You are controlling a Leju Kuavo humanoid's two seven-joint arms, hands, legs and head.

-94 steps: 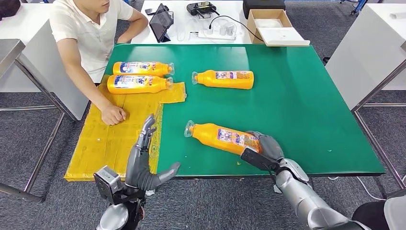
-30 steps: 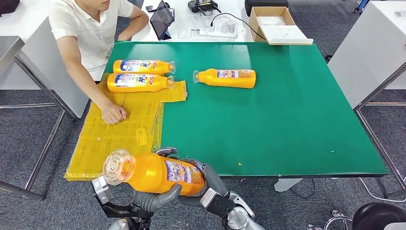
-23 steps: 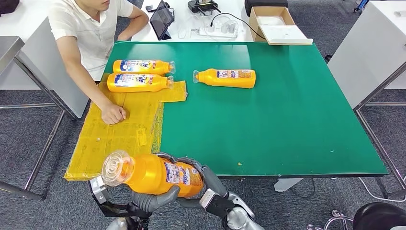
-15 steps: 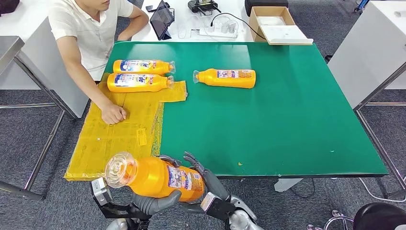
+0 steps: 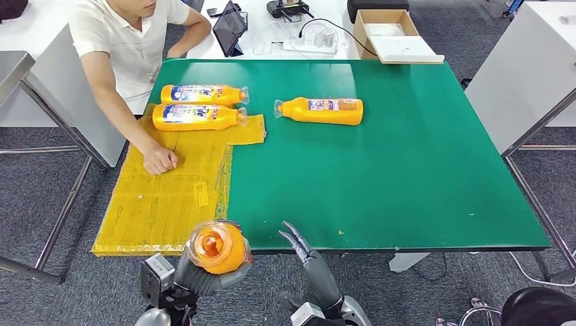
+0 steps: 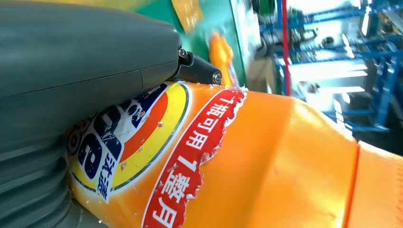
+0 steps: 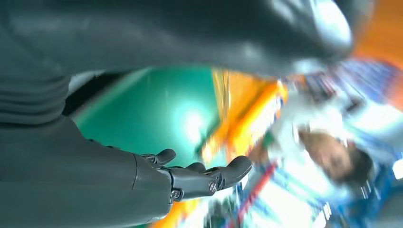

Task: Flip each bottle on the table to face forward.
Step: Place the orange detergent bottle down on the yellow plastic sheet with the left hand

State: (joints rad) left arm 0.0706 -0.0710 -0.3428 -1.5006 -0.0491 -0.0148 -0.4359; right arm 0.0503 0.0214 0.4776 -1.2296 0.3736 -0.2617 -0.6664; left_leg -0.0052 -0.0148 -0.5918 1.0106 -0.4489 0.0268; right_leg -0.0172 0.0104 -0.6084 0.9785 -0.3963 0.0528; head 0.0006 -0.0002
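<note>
My left hand grips an orange bottle above the table's near edge, its clear cap end pointing up at the head camera. The left wrist view shows that bottle's label close up under the thumb. My right hand is beside it, fingers spread and holding nothing; its fingers show apart in the right wrist view. Another orange bottle lies on its side on the green table. Two more bottles lie side by side on the yellow mat.
A person sits at the table's far left corner with a fist resting on the yellow mat. A white table behind holds a cardboard box, a tablet and a power strip.
The right hand has let go of the held bottle and moved off to the right, fingers spread. The left hand has turned the bottle so its cap points up at the camera.
</note>
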